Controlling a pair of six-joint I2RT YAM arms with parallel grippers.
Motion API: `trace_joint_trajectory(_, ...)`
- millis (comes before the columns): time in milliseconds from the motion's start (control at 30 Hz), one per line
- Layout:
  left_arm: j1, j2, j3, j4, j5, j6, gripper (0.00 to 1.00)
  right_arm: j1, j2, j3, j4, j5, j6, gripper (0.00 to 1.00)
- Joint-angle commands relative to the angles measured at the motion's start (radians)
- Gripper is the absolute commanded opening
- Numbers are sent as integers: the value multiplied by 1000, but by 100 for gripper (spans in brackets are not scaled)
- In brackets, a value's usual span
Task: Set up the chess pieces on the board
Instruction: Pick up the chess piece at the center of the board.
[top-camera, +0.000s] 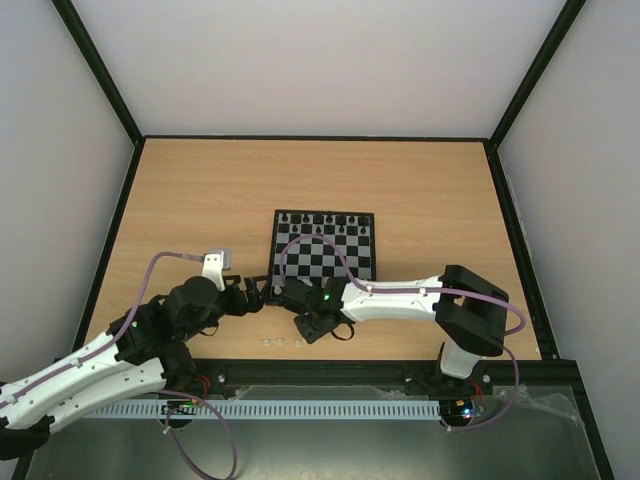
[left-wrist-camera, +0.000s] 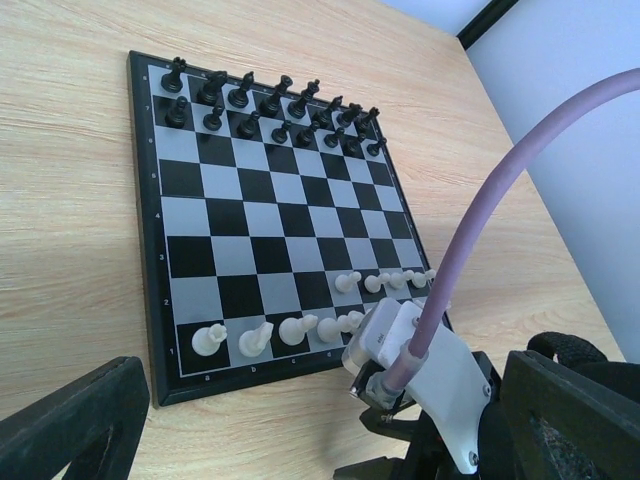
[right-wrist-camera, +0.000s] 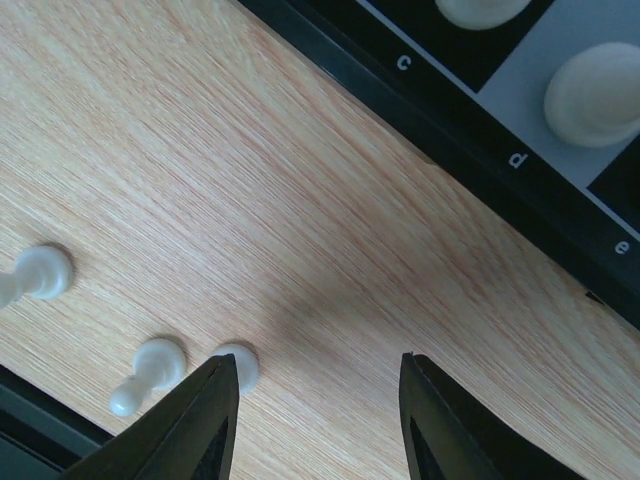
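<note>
Cream chess pieces (right-wrist-camera: 150, 375) (3) lie near the board (right-wrist-camera: 450, 120).

A light-brown wooden bench (top-camera: 200, 200) with fine straight grain fills the middle of the overhead view. A thin black frame (top-camera: 310, 138) runs along its far edge and sides, and black bars slant up from the far corners. Plain white walls (top-camera: 320, 60) close it in behind and on both sides. Tiny black chess pieces (left-wrist-camera: 270, 105) stand upright in two close rows, far from the near edge. Along that near edge lie a black rail (top-camera: 320, 372), then a white slotted strip (top-camera: 330, 409), then a dull grey metal sheet (top-camera: 330, 445).
</note>
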Motion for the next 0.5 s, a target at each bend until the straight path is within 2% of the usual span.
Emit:
trace_joint_trajectory(0, 3, -14, -11, 6, 10, -7, 99, 6, 7, 27, -4, -17, -4, 45)
trace_joint_trajectory(300, 3, -11, -13, 7, 8, -3, 99, 9, -21, 25, 1, -26, 2, 46)
trace_joint_trajectory(467, 3, -9, -13, 9, 5, -4, 99, 28, -1, 27, 0, -33, 1, 42)
